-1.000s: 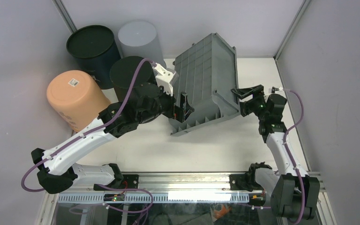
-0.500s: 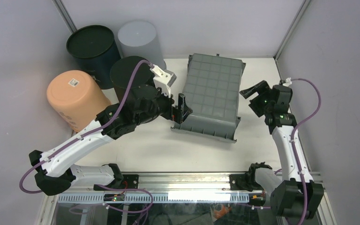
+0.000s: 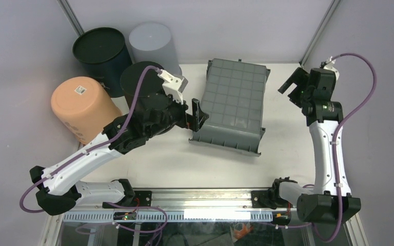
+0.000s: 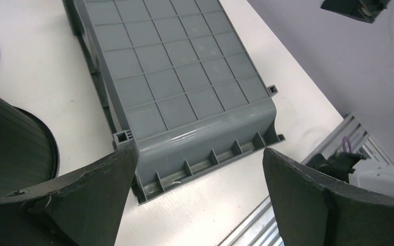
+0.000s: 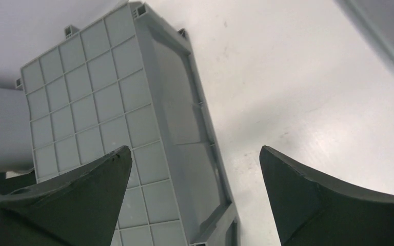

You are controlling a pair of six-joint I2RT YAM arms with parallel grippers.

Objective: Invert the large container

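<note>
Grey plastic bin [image 3: 233, 105], rectangular, one item: it lies inverted on the white table [image 3: 159, 159], square-grid ribbed underside facing up and lipped rim down against the surface, resting flat with no tilt apparent in any view. Left gripper [image 3: 198, 115]: just beside the bin's left long wall, toward its near corner, jaws spread wide and holding nothing. The left wrist view shows the bin's near end beyond the two fingers, so no contact. Right gripper [image 3: 292, 82]: off the bin's right side, toward its far corner and clear of the wall, jaws likewise wide apart and empty. Its wrist view looks down on the bin's grid and right wall from a distance. Orange bucket [image 3: 82, 107]: well to the bin's left, mouth down, barcode label on its base. Grey bucket [image 3: 151, 43] and two dark buckets [image 3: 100, 48]: clustered beyond the bin's far-left corner, none touching it. Assessment: with ribbing up and rim seated, the bin appears to sit as the task requires. Both grippers' open, empty state fits a load that supports itself and needs no further grip. One gripper on each side of the bin suits a two-sided tip-over of so wide an item. Remaining work is judged to be none beyond clearing the arms.
</note>
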